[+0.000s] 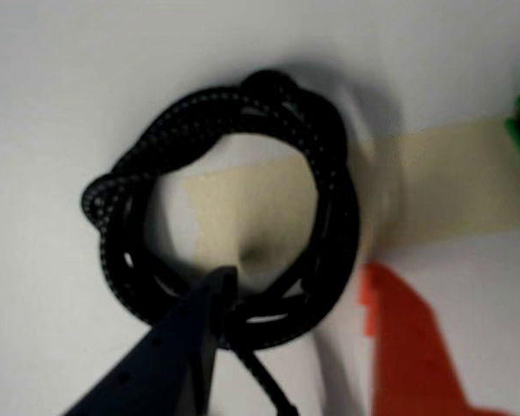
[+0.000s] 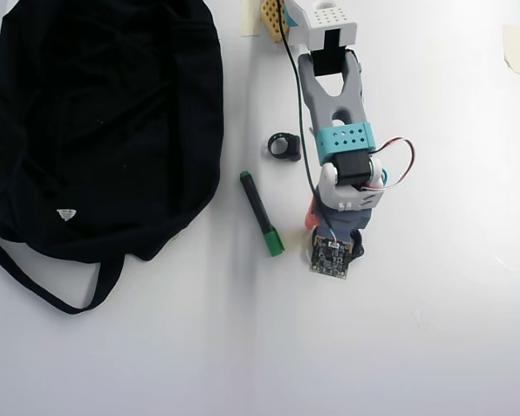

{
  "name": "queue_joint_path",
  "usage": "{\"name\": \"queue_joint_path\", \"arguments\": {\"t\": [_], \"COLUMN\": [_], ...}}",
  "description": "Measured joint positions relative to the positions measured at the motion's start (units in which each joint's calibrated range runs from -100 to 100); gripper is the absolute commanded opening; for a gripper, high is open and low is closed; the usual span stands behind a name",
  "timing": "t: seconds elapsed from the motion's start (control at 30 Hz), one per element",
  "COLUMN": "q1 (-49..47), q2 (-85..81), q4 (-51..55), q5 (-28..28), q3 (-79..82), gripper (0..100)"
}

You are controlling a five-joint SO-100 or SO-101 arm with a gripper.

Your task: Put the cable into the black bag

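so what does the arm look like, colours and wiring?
Overhead: grey links, a teal perforated bracket, a white base block with holes, red, white and black wires looping at the wrist, and a bare circuit board. The hand has one dark blue and one orange finger.

Coiled black cable [image 1: 234,212] at centre, lying over beige tape [image 1: 433,186] running toward 3 o'clock. Dark gripper finger [image 1: 178,347] at 6 o'clock, tip touching the coil; orange finger [image 1: 407,347] at 5 o'clock, outside it.

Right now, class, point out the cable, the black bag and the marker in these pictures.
cable [image 1: 329,165]: wrist view, right side of the coiled loop.
black bag [image 2: 95,121]: overhead view, middle of the fabric body.
marker [image 2: 258,208]: overhead view, black barrel above the green cap.
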Motion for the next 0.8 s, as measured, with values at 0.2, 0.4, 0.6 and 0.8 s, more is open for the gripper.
{"name": "queue_joint_path", "arguments": {"t": [0.2,0.4,0.6,0.8], "q1": [0.00,-0.07,-0.22,-0.15], "q2": [0.00,0.00,0.00,0.00], "q4": [0.00,0.00,0.00,0.26], "q5": [0.00,0.00,0.00,0.00], "q3": [0.00,0.00,0.00,0.00], "gripper": [4,2,2,2]}}
